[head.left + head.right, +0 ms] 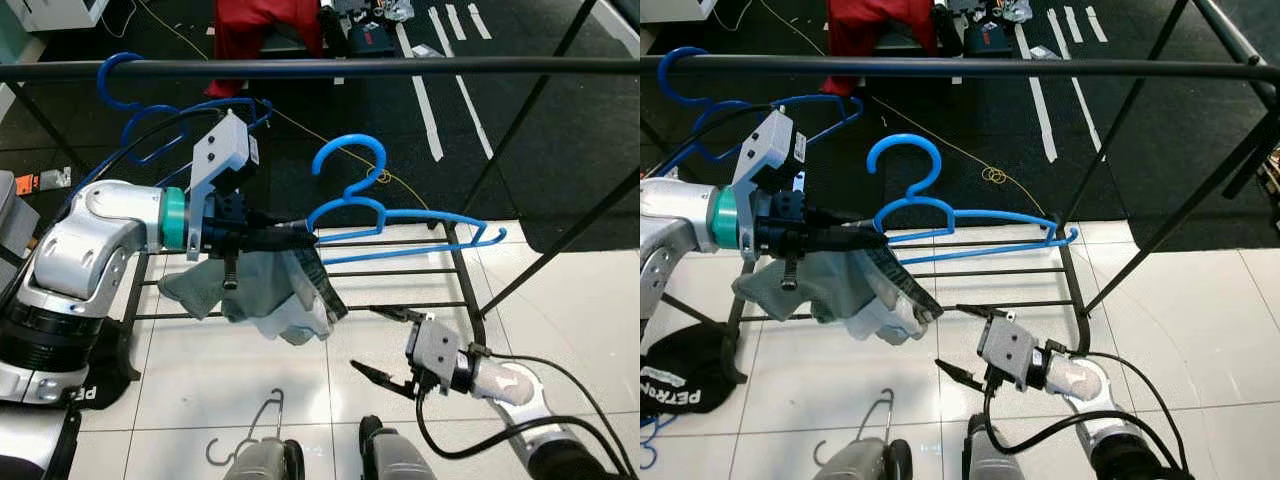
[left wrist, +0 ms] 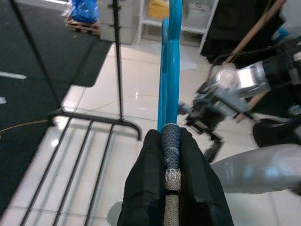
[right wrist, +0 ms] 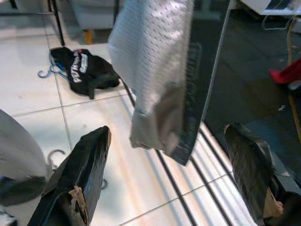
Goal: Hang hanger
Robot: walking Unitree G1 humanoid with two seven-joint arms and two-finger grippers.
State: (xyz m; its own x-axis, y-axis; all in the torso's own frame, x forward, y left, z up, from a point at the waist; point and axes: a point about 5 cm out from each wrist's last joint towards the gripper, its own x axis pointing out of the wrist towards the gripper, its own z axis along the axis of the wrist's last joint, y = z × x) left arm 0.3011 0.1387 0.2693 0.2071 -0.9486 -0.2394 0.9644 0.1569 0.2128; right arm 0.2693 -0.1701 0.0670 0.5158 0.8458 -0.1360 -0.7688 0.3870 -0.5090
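Note:
A blue plastic hanger (image 1: 400, 222) carries a grey garment (image 1: 275, 295) that droops from its near end. My left gripper (image 1: 295, 230) is shut on that end, holding the hanger roughly level below the black rail (image 1: 420, 67). Its hook (image 1: 352, 160) points up, well under the rail and not touching it. In the left wrist view the black fingers (image 2: 146, 188) pinch the blue hanger (image 2: 170, 70) together with a strip of fabric. My right gripper (image 1: 385, 345) stays low and open, below the garment (image 3: 160, 70), with nothing between its fingers (image 3: 80, 179).
Another blue hanger (image 1: 125, 85) hangs at the rail's left end. The rack's base bars (image 1: 400, 270) lie on the white tiles, and slanted legs (image 1: 540, 240) rise on the right. A wire hanger (image 1: 250, 430) and a black garment (image 1: 680, 375) lie on the floor.

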